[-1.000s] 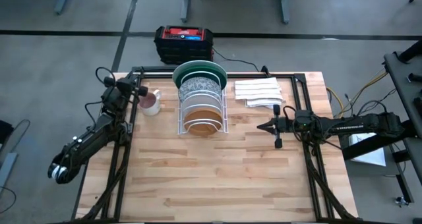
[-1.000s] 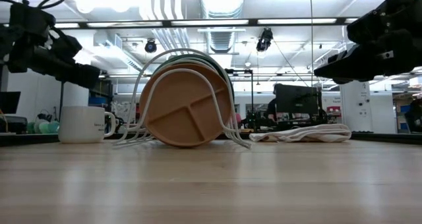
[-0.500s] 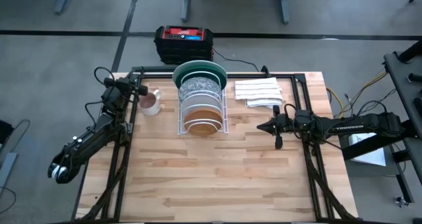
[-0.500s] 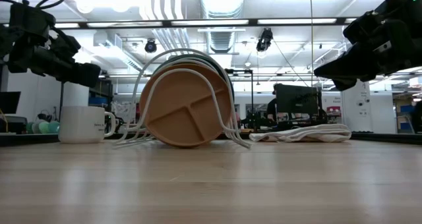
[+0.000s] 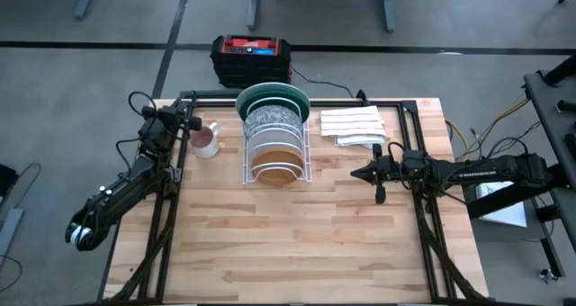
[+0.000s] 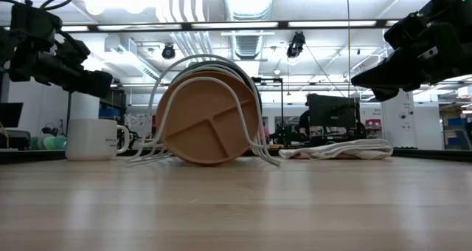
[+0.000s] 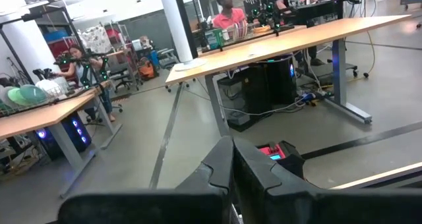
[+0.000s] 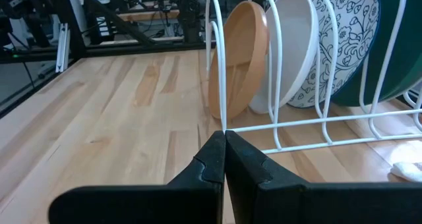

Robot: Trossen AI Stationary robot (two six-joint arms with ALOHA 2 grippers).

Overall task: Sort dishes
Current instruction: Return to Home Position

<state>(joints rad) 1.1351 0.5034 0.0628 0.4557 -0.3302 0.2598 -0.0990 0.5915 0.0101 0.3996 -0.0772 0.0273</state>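
Observation:
Four plates stand on edge in a white wire rack [image 5: 275, 144]: the tan-brown plate [image 8: 239, 59] nearest, then the plain white plate [image 8: 290, 49], the grey-speckled plate [image 8: 339, 43] and the dark green plate [image 5: 274, 96] at the far end. My left gripper [image 5: 195, 123] is shut and empty, raised above the mug at the far left. My right gripper [image 5: 355, 173] is shut and empty, raised to the right of the rack and pointing at it.
A pink-and-white mug [image 5: 206, 139] stands left of the rack. Folded white cloths [image 5: 355, 124] lie at the far right. A red-and-black box [image 5: 251, 59] sits on the floor beyond the far edge. Bare wood [image 5: 297, 238] spans the table's near half.
My right gripper has turned a little but stayed in place. The plates and rack have stayed where they were.

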